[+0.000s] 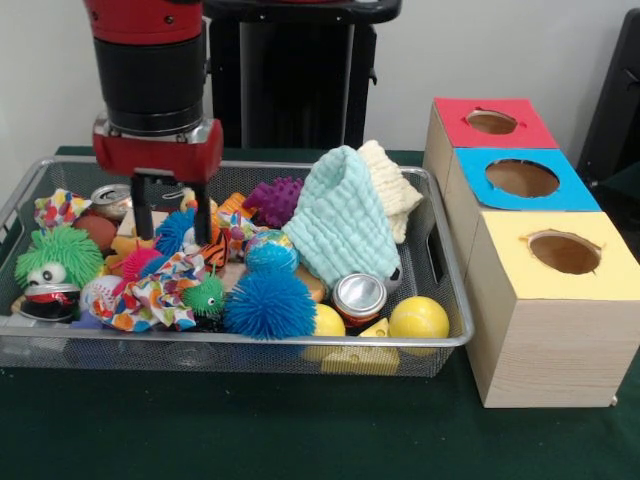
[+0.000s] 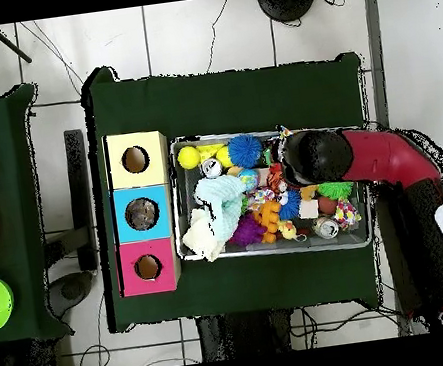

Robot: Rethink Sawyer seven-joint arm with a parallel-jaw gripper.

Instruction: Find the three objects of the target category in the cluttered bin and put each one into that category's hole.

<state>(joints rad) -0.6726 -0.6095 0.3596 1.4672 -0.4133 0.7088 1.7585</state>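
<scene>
The wire mesh bin [image 1: 250, 345] is full of toys and cloths; it also shows in the overhead view [image 2: 275, 252]. My gripper [image 1: 170, 212] hangs over the bin's left part in the front view. It is open, with its fingers [image 1: 141, 208] above the clutter. In the overhead view the red arm [image 2: 363, 157] covers the gripper. The blue-surround hole [image 1: 522, 178] is the middle of three boxes, and it also shows in the overhead view [image 2: 142, 214]. No see-through plastic items show in the bin.
The red-surround hole [image 1: 491, 122] and the yellow-surround hole [image 1: 563, 251] flank the blue one. In the bin lie a pale blue cloth [image 1: 345, 220], a cream cloth [image 1: 392, 185], a big blue spiky ball [image 1: 268, 303], two metal cans [image 1: 359, 297] [image 1: 110, 200], yellow balls [image 1: 418, 318] and a green fuzzy toy [image 1: 58, 255].
</scene>
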